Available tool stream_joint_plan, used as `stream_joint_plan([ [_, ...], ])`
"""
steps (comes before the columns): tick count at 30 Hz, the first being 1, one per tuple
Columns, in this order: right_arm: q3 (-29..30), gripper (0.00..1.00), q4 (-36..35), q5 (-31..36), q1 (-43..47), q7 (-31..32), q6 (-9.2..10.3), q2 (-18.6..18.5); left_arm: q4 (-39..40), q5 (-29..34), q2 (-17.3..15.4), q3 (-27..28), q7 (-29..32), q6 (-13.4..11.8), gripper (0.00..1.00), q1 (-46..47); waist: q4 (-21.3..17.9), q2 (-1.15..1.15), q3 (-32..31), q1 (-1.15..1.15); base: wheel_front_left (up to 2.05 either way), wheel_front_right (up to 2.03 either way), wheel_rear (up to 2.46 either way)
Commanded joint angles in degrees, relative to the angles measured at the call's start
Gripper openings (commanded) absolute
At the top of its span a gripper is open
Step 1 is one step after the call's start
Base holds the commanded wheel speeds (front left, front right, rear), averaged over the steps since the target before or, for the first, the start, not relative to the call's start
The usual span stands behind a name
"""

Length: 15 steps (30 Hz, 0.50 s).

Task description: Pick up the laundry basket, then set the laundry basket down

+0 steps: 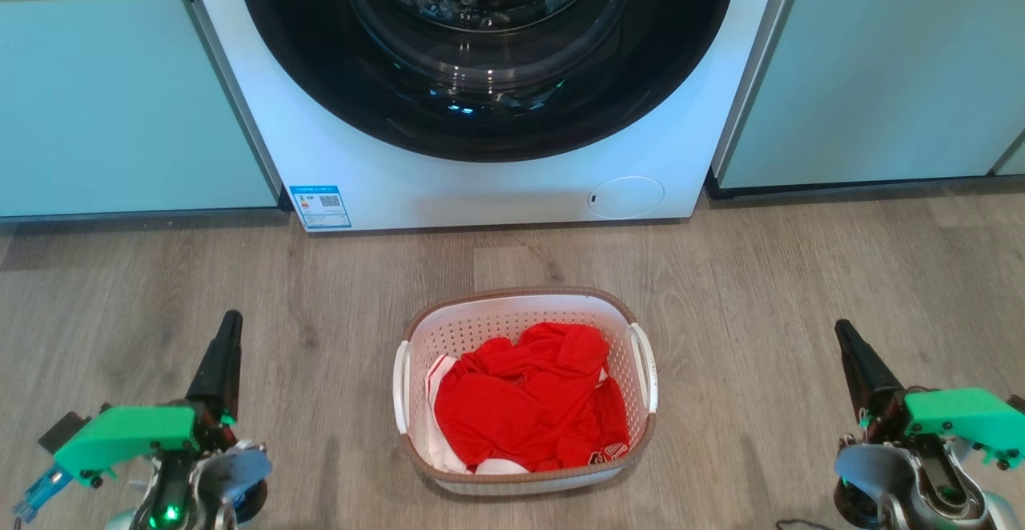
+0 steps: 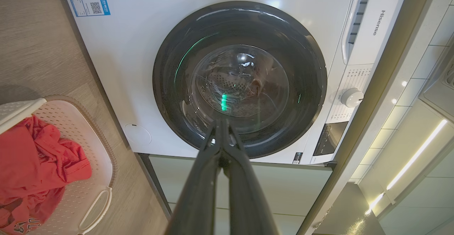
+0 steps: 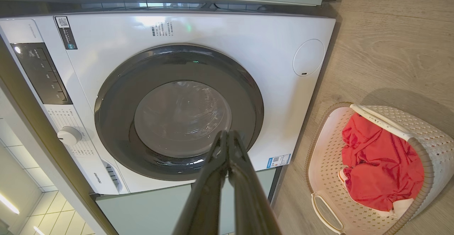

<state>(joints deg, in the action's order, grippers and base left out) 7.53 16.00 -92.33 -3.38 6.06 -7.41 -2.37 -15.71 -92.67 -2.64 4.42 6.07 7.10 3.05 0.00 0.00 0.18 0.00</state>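
The laundry basket [image 1: 512, 314] stands on the wooden floor in front of the washing machine, white and perforated with a brown rim and a white handle on each side. Red clothing [image 1: 532, 398] fills it. My left gripper [image 1: 231, 318] is shut and empty, well to the basket's left. At the basket's right, also apart from it, my right gripper [image 1: 842, 328] is shut with nothing held. The left wrist view has the basket [image 2: 85, 146] at its lower left beyond the closed fingertips [image 2: 221, 123]. The right wrist view has the basket [image 3: 326, 157] at its lower right, beside the closed fingertips [image 3: 227, 134].
A white front-loading washing machine [image 1: 416, 186] with a dark round door [image 1: 480, 50] stands right behind the basket. Pale green cabinets [image 1: 120, 106] flank it on the left and on the right [image 1: 881, 74]. Wooden floor [image 1: 320, 274] lies on both sides of the basket.
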Motion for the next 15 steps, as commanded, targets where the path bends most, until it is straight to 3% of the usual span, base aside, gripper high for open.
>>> stream_joint_plan([
  [1,-1.0,0.00,-2.0,0.2,-2.8,0.5,-0.08,-0.5,1.7,0.5,-0.3,2.1,0.4,0.4,0.00,3.1,0.0,0.00,0.0,0.00,0.00,0.00,0.00],
  [15,-0.9,0.00,-2.0,0.2,-2.8,0.5,-0.08,-0.5,1.7,0.5,-0.2,2.1,0.5,0.4,0.00,3.1,0.0,0.00,0.0,0.00,0.00,0.00,0.00],
])
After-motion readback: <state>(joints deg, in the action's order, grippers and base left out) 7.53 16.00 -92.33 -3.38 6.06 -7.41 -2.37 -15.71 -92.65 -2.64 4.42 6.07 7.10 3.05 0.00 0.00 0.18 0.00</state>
